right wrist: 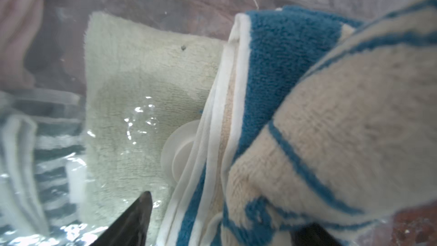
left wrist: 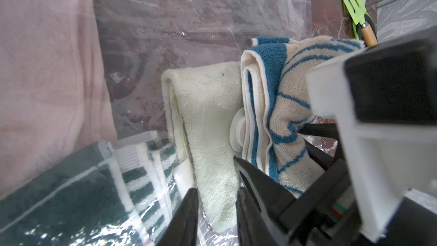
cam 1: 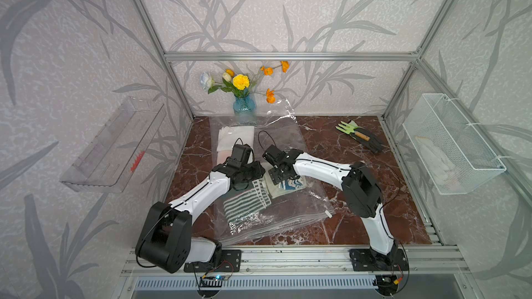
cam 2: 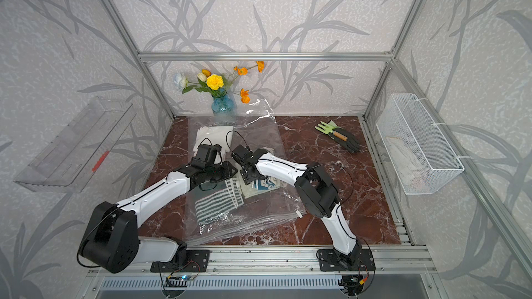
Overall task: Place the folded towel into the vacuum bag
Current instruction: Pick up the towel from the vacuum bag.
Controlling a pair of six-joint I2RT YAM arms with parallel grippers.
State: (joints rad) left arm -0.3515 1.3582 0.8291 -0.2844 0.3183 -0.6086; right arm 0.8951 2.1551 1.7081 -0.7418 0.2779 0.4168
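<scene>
— Where was the folded towel?

— The blue-and-cream folded towel (cam 1: 290, 186) lay about the middle of the vacuum bag (cam 1: 288, 145), which was spread on the marble table (cam 1: 368, 202). It sat just beside a cream towel (left wrist: 208, 114) and covered part of the round white valve cap (right wrist: 176, 155). Whether it lay under the film or on top of it, I couldn't tell.

— And the right gripper?

— The right gripper (right wrist: 229, 209) stood over that towel with its jaws wide apart. One of its fingers (right wrist: 139, 218) was over the cream towel and the other was beyond the blue one. The towel bulged between them, and neither gripped it.

— The left?

— The left gripper (left wrist: 215, 199) was nearly closed. It hung above the bag with a small gap between its fingers, pinching no towel.

— Anything else in the bag?

— A green striped towel (cam 1: 247, 205) lay near the zip edge and a pale towel (cam 1: 234, 136) at the far end. The white slider clip (cam 1: 328, 213) sat at the zip edge's right corner.
</scene>
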